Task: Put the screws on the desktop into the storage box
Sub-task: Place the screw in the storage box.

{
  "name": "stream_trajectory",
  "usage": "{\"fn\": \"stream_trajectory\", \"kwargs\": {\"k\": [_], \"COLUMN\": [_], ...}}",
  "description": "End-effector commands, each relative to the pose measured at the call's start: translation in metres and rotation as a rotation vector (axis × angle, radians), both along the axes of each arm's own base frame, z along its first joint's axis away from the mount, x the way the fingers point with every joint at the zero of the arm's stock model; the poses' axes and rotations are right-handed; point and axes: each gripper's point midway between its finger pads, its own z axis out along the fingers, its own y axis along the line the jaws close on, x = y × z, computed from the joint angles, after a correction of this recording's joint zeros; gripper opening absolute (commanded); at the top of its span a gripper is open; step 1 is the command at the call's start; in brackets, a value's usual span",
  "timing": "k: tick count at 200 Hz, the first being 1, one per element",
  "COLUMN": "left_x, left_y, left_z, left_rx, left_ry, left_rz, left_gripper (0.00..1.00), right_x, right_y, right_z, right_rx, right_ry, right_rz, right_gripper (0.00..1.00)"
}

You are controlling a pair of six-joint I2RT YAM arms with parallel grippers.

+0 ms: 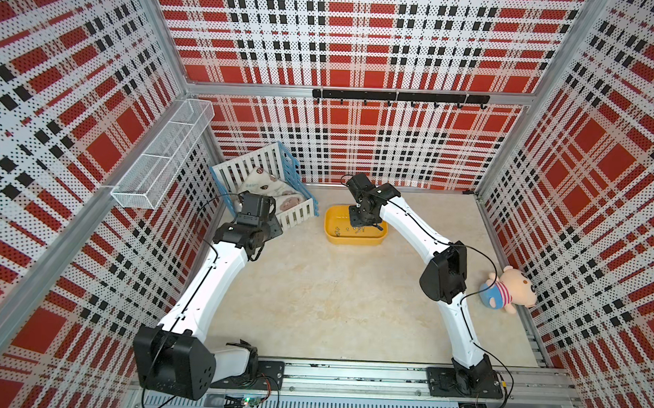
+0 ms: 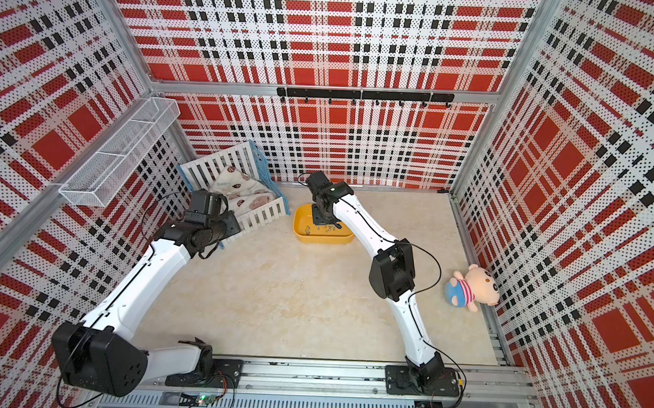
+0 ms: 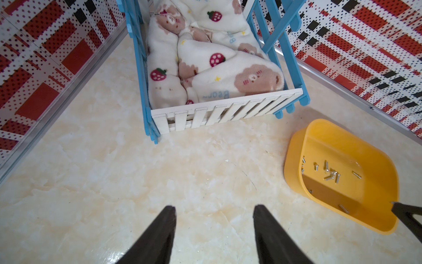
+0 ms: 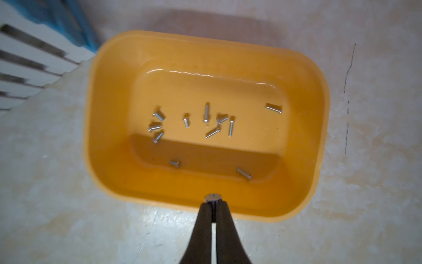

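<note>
Right gripper (image 4: 213,204), clenched on a tiny silver screw (image 4: 213,197) over the yellow plastic tub's (image 4: 296,182) near rim, risks dropping it outside.

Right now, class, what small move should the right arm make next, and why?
Probably open the right gripper: its fingers pinch a screw just inside the storage box's rim, above where the other screws already lie.
</note>
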Motion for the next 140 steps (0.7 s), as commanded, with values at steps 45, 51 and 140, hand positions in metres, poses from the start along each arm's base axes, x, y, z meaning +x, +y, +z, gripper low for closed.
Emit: {"fn": "stream_trajectory", "kwargs": {"k": [45,51,140], "left_x": [-0.004,-0.004,-0.003], "left_y": [0.004,0.004,0.006], "left_z": [-0.003,-0.005,-0.007], "left_rx": [0.016,0.015,0.016], "left_ry": [-0.001,0.004,-0.002], "left_rz": [-0.004,-0.004,-0.006], "left_gripper": [0.60,0.60,0.61], "right_x": [0.023,0.023,0.021], "right_y": [-0.019,-0.019,-0.023], "right_z": [-0.046,-0.049,-0.032], "right_rx": [-0.029,-0.031,-0.027], "right_ry": [0.052,0.058,0.031], "right_rz": [-0.029,-0.029,-0.036], "right_gripper": [0.05,0.08,0.36]}}
